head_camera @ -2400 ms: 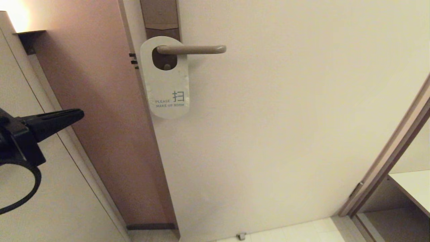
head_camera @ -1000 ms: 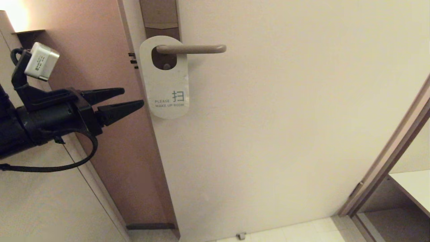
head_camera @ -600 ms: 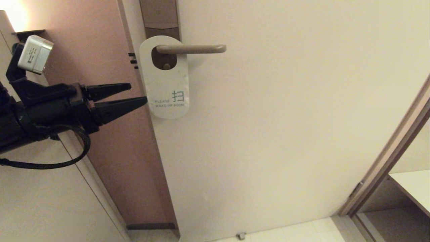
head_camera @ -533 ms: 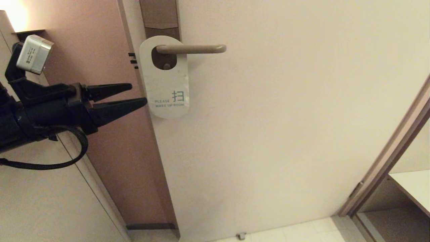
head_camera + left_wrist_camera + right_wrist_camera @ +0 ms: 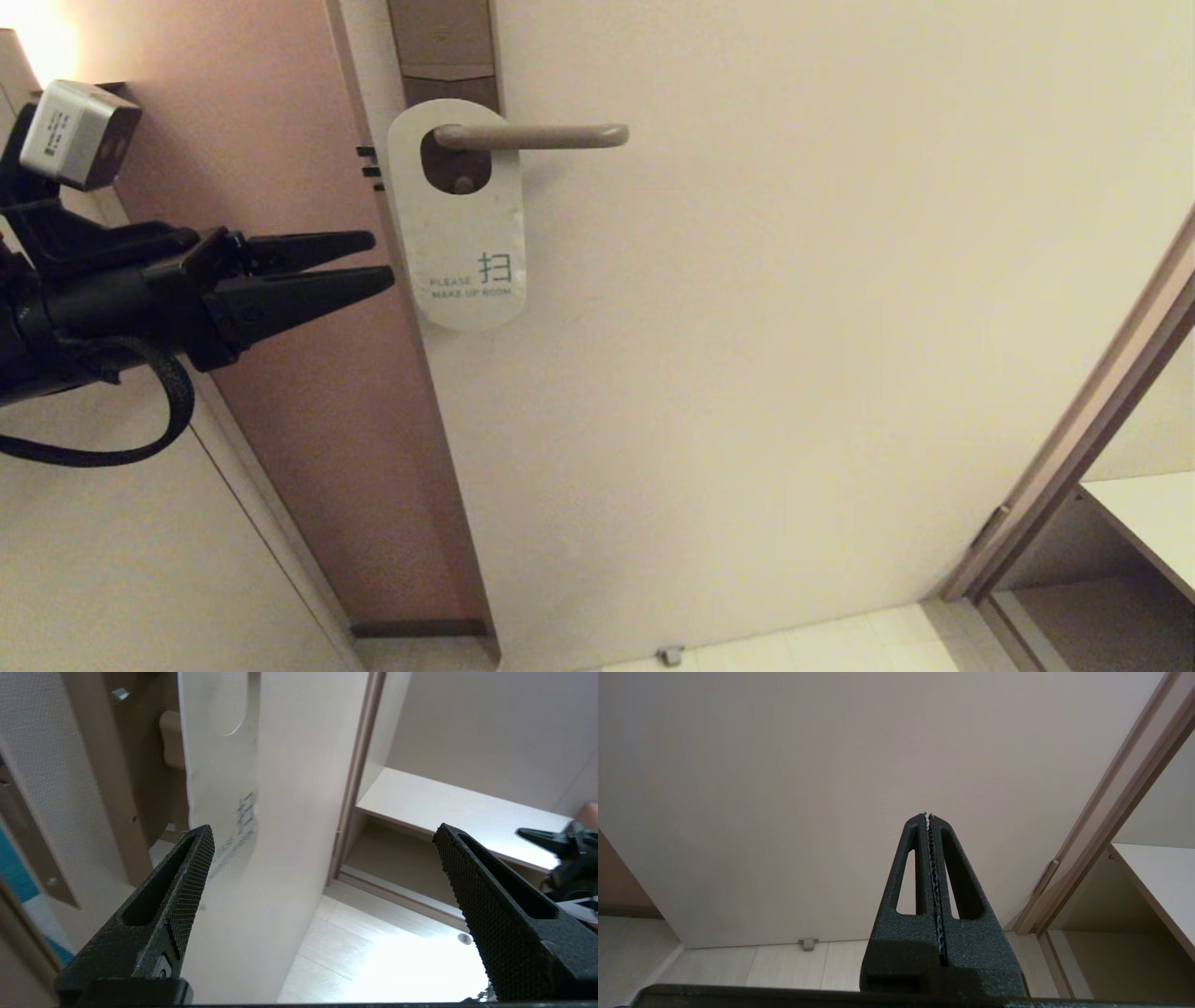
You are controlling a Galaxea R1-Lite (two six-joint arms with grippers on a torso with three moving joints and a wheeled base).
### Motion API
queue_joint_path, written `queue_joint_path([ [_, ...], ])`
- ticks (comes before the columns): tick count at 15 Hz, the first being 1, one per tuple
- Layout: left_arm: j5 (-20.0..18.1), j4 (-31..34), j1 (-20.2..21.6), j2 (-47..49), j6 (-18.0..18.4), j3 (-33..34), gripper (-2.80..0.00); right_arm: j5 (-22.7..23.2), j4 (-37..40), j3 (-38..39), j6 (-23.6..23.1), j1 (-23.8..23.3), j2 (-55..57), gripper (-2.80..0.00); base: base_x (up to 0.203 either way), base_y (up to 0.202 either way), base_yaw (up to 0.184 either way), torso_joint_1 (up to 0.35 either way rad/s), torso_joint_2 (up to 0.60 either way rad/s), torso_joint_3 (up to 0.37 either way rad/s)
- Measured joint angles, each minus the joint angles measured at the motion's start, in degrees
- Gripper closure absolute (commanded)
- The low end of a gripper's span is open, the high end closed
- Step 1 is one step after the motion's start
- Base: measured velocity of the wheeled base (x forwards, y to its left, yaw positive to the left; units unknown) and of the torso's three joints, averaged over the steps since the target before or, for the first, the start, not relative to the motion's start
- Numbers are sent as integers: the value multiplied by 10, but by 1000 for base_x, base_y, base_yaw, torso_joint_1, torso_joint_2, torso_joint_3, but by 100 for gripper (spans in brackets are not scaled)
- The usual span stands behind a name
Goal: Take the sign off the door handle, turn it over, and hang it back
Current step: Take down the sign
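Left gripper (image 5: 385, 259): jaws spread wide, empty, tips just short of the sign's (image 5: 462, 233) left edge. Contact with the card appears absent, though the wrist view leaves this uncertain. The sign hangs on the door handle (image 5: 532, 136), white "MAKE UP ROOM" face outward. Right gripper (image 5: 927, 815): closed, parked low before the door (image 5: 784, 788).

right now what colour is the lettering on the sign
Teal on a white face, on the sign; clearest in the head view.
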Motion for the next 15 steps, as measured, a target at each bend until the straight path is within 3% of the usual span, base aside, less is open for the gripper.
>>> queue_joint_path([
  [15, -1, -1, 1, 53, 3, -42, -280, 0, 0, 0, 0, 0, 0, 0, 0, 0, 0, 0, 0, 0],
])
